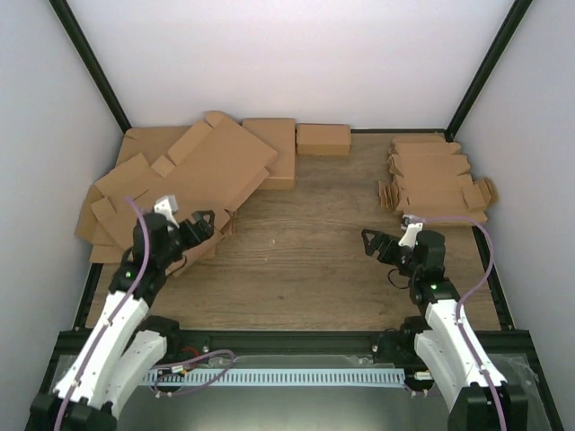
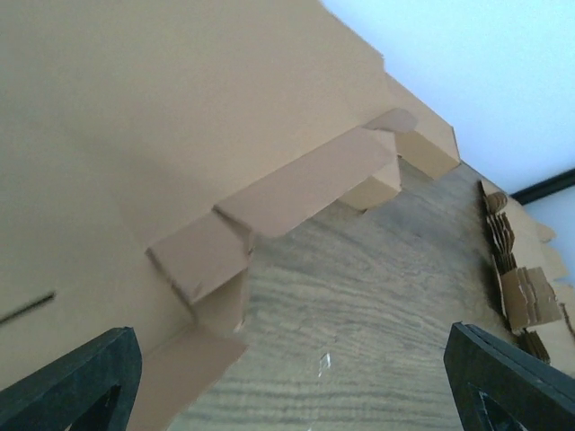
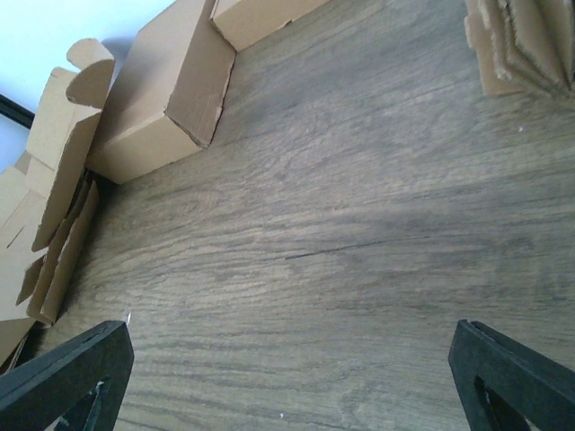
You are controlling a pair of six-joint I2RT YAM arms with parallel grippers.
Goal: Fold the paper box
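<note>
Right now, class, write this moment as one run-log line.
left gripper: open, at paper box edge | right gripper: open, above table | paper box: not gripped

The wood-grain table (image 1: 305, 260) bears the paper box (image 1: 193, 171) rear left, a small box (image 1: 323, 139) back centre, stacked blanks (image 1: 436, 184) rear right.

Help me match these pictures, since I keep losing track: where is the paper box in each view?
Top external: the paper box lies left of centre, toward the back.
Left wrist: it fills the upper left.
Right wrist: only its flaps show, at the left edge.
Shared landmark: the stack of blanks, at the right edge in the left wrist view and top right in the right wrist view.
</note>
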